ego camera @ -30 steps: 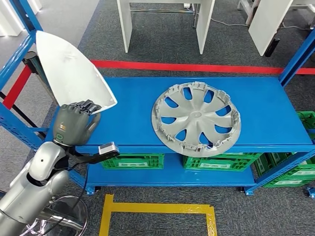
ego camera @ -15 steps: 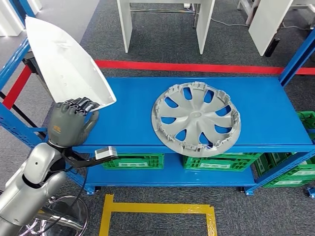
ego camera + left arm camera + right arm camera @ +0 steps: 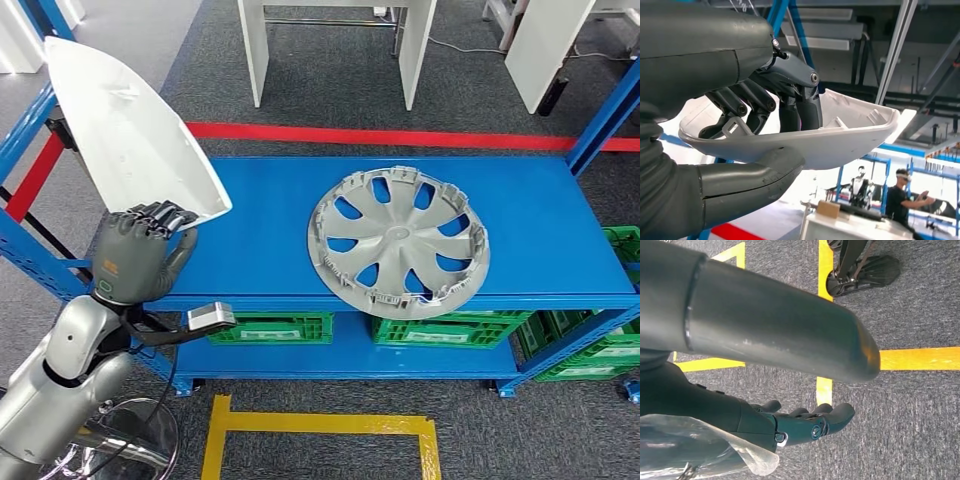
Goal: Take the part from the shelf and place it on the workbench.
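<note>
Off the blue shelf, past its left end, we see the white part raised, its long axis running up and away from our left robot hand, which grips its near edge; the right robot hand hangs slack.

Readable text: none in any view.
Left hand: bore a small orange mark, possibly a logo, too blurred to read.
Green crates: pale labels, illegible.

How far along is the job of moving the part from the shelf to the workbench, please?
Done: the left robot hand grips the white part, lifted above the blue shelf. In hand: carrying it. Left: setting it on the workbench. The hubcap lies on the shelf.
</note>
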Controlling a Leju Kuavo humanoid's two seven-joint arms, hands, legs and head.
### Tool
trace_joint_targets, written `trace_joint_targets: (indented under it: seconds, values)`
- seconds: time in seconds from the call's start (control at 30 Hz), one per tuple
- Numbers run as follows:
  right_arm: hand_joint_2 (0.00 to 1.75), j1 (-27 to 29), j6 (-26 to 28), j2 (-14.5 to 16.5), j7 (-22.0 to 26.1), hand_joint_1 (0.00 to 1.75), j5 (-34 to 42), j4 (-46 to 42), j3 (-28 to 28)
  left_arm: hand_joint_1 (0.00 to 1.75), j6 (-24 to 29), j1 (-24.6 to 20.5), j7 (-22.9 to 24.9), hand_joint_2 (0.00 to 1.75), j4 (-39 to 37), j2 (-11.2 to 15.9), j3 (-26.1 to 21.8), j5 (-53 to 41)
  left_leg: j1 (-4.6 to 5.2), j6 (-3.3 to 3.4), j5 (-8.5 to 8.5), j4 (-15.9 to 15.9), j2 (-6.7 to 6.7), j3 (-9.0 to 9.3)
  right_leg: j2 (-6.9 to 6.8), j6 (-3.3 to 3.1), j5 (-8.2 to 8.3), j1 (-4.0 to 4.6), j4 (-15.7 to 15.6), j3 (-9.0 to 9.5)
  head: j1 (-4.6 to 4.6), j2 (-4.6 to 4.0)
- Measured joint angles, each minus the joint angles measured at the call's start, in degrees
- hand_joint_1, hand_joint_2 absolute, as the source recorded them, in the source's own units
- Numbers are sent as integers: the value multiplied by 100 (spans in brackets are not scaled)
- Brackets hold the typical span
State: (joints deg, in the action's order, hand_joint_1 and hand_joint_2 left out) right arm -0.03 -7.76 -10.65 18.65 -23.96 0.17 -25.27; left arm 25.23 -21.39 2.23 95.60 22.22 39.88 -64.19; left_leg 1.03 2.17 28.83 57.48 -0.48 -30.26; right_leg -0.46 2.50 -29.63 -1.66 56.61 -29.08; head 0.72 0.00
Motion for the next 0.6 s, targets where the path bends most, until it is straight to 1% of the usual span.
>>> trace_joint_targets:
  seconds: [0.17,0.33,0.4,0.47,0.5,0.53,0.57,0.6]
  values:
    - [0,5,4,16,4,0,26,0,5,175,108,49,-9,175,159,63,-92,-18,0,0,0,0,0,0,0,0,0,0,0,0,-1,0]
    - [0,9,4,40,8,0,66,4,20,175,126,194,33,175,259,126,-151,-180,25,14,10,33,0,-10,-2,15,12,-17,-11,-1,-2,0]
    - [0,8,4,63,20,0,76,4,22,175,117,233,49,175,267,162,-168,-214,32,26,16,41,-1,-16,-3,29,19,-23,-15,-2,-2,0]
    - [0,7,6,84,31,0,88,5,25,175,103,244,58,175,272,201,-191,-226,26,64,-14,14,1,-12,-2,65,25,-27,-22,1,-2,0]
    - [0,7,7,92,34,0,96,5,27,175,92,244,60,175,277,215,-204,-226,14,94,-45,-17,5,-1,2,78,-14,-27,9,-25,-2,0]
    - [0,7,8,98,37,0,104,6,30,175,81,242,60,175,285,227,-216,-226,1,127,-80,-48,10,7,8,83,-114,-22,132,-88,3,0]
    - [0,7,10,104,41,0,111,7,35,175,68,243,61,175,291,235,-225,-227,-11,154,-105,-75,15,10,16,79,-281,-17,383,-208,10,0]
    - [0,8,14,108,45,0,118,7,43,175,56,248,61,175,294,243,-228,-228,-9,168,-118,-78,17,1,23,72,-469,-9,743,-382,15,0]
